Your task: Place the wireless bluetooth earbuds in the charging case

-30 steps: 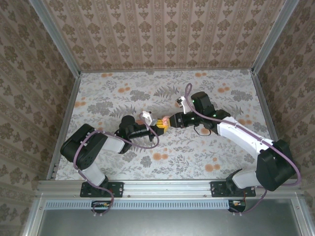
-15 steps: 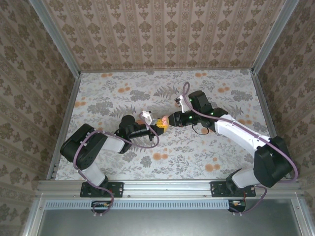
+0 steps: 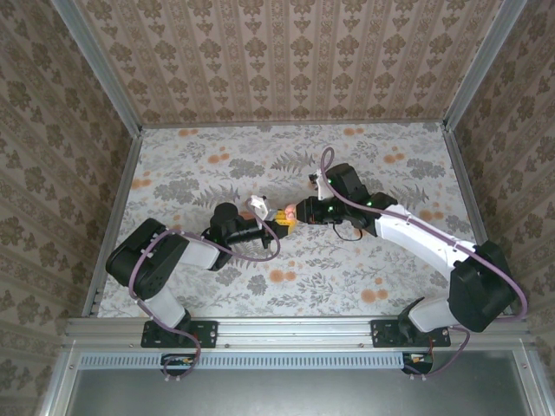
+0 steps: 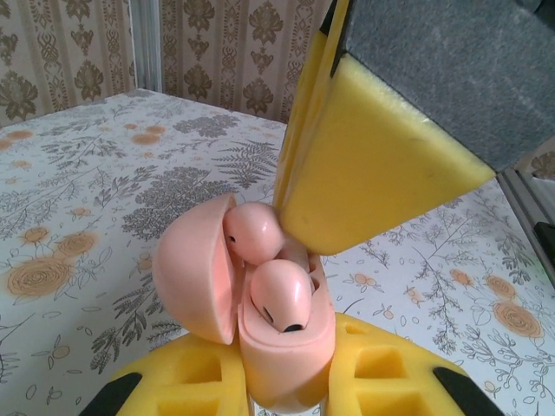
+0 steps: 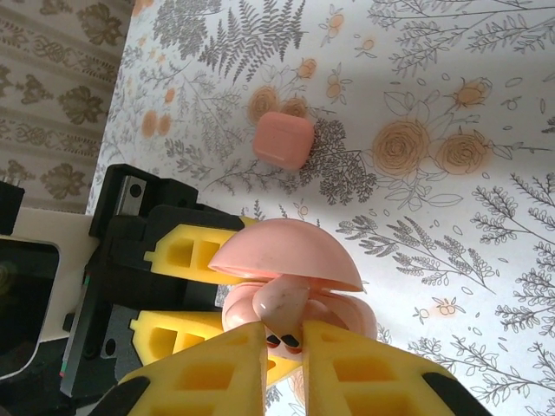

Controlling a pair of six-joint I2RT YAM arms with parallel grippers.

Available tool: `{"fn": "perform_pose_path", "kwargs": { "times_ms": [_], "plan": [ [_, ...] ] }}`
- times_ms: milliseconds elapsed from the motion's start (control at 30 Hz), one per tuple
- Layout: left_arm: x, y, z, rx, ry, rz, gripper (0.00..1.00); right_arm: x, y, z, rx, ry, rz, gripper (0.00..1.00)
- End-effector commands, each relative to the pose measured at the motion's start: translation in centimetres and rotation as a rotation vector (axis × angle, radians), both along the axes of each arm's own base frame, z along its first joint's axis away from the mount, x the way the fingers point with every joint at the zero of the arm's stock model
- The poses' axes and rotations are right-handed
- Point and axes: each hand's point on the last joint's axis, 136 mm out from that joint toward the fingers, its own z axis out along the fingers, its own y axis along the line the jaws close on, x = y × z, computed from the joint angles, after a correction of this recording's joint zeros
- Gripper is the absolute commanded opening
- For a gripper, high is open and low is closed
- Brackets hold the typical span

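Nothing written can be read in these views: no words, labels, brand marks, numbers or signs. The charging case (image 4: 286, 364) has a plain pink shell. The table (image 3: 217, 165) carries only a print of flowers and leaves, and the walls (image 3: 286, 61) only a repeating ornamental pattern.

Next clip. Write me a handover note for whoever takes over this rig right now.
The left hand is shut on the charging case, holding it above the table with its lid open.
The right hand is pinching the second earbud at the case's mouth.
Done: the first earbud sits in its well.
Left to do: press the second earbud home, release it, then probably close the lid.
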Motion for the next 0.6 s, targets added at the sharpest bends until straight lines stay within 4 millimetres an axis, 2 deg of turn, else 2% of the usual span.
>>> {"fn": "perform_pose_path", "kwargs": {
  "times_ms": [0, 300, 567],
  "plan": [
    [-0.6, -0.1, 2.6, -0.052, -0.100, -0.030, 0.10, -0.8, 0.5, 1.0, 0.044, 0.001, -0.031, 0.16],
    [-0.7, 0.0, 2.6, -0.050, -0.104, -0.026, 0.10, -0.9, 0.9, 1.3, 0.036, 0.000, -0.054, 0.15],
    [-0.8, 0.1, 2.6, -0.047, -0.106, -0.026, 0.10, -1.0, -0.2, 2.5, 0.003, -0.045, -0.072, 0.29]
  ]
}}
